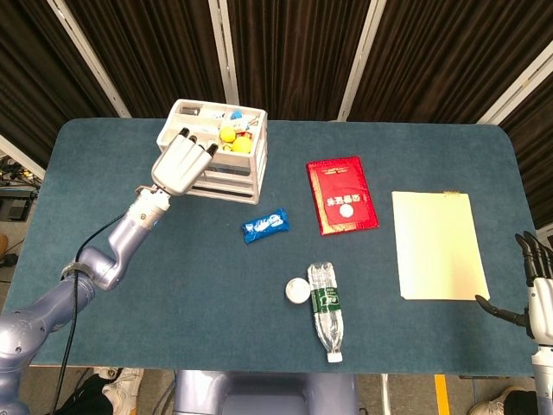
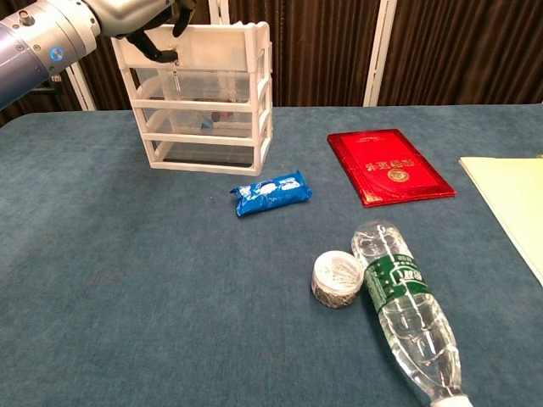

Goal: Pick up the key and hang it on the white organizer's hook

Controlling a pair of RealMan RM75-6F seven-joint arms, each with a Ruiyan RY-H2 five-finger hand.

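Observation:
The white organizer (image 1: 226,164) (image 2: 222,102) stands at the table's back left, its top tray full of small items. My left hand (image 1: 181,162) (image 2: 148,30) reaches over its front top rail with the fingers fanned out. In the chest view a small silver key (image 2: 176,76) dangles against the front of the top drawer, just under the fingertips (image 2: 167,56), which still pinch its top. I cannot make out the hook itself. My right hand (image 1: 537,294) hangs off the table's right edge, fingers apart and holding nothing.
On the blue table (image 1: 130,328) lie a blue snack packet (image 1: 265,225), a red booklet (image 1: 341,195), a yellow folder (image 1: 438,245), a small round lidded tub and a clear bottle (image 1: 327,309) on its side.

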